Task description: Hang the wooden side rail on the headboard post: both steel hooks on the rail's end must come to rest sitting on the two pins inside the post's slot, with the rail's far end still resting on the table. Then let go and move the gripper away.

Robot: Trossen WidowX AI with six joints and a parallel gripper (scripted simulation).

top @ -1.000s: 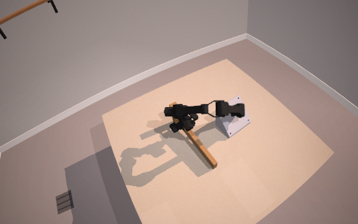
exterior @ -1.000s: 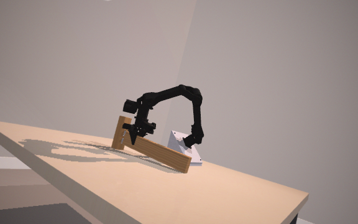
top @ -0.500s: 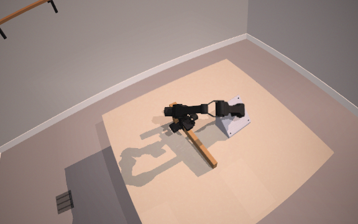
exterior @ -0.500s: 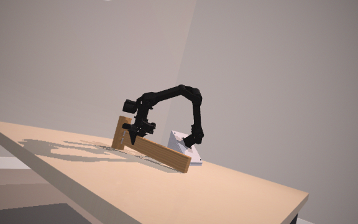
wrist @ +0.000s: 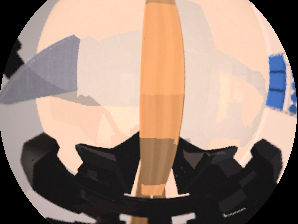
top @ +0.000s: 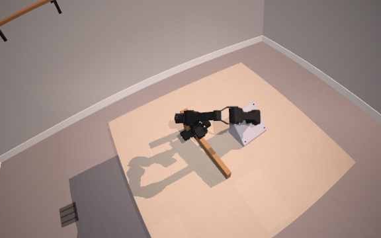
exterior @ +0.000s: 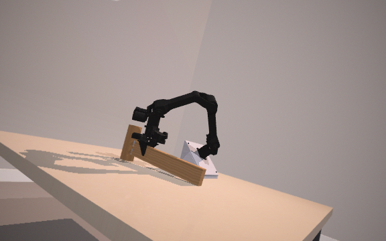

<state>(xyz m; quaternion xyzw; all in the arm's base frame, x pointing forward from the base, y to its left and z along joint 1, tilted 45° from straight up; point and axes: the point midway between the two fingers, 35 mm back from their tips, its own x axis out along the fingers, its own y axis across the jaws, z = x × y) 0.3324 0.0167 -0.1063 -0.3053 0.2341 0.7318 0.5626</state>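
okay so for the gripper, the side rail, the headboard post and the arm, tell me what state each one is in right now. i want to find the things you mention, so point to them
Gripper point(top: 190, 132) point(exterior: 143, 147) point(wrist: 154, 131): closed on the rail.
Side rail point(top: 214, 155) point(exterior: 173, 164) point(wrist: 162, 65): tilted, far end low at the table.
Headboard post point(top: 184, 110) point(exterior: 128, 144): standing.
Arm point(top: 205, 116) point(exterior: 183, 99): bent, reaching over to the rail.

A pale, smooth-topped bench point(top: 296, 149) point(exterior: 186, 207) is standing on dark legs and carrying everything. The wooden rail point(top: 217, 162) point(exterior: 176, 165) point(wrist: 162, 65) is slanting, its far end resting on the top while its other end is riding higher beside the upright post point(exterior: 126, 147). A light grey, sloped arm mount point(top: 244, 144) point(exterior: 213, 175) is sitting near the rail, and shadows are falling across the surface.
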